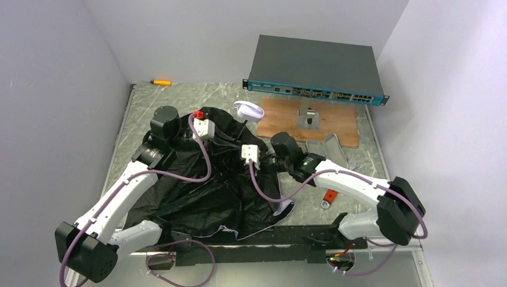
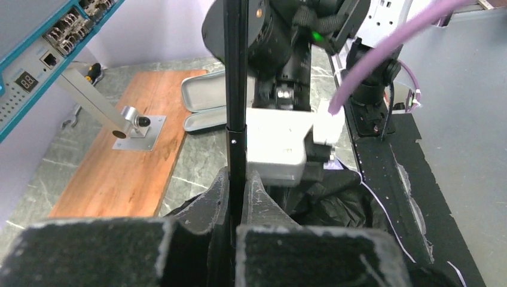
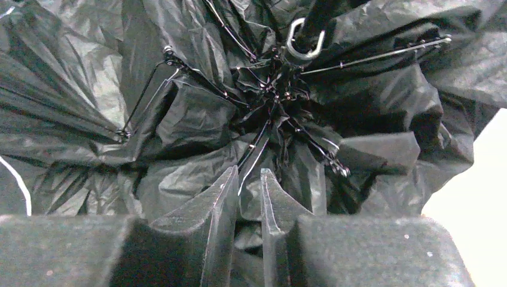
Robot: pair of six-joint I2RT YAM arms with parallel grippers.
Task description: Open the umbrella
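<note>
The umbrella [image 1: 197, 185] lies on the table with its black canopy crumpled and half spread. Its pale handle [image 1: 249, 110] points toward the back. In the left wrist view my left gripper [image 2: 238, 179] is shut on the thin black shaft [image 2: 235, 89], which rises straight from between the fingers. It sits between the canopy's hub and the handle. My right gripper [image 3: 249, 172] faces the inside of the canopy, just below the hub of ribs [image 3: 272, 89] and the shaft's ring [image 3: 305, 42]. Its jaws stand a narrow gap apart. A thin rib end and folded fabric lie at the gap, and no grip shows.
A dark grey box with a teal front [image 1: 317, 66] stands at the back. In front of it lies a wooden board [image 1: 281, 119] carrying a metal bracket [image 1: 309, 118]. A grey case [image 1: 329, 146] and a small red item [image 1: 329, 196] lie right of the canopy. An orange-handled tool [image 1: 160, 82] rests at the back left.
</note>
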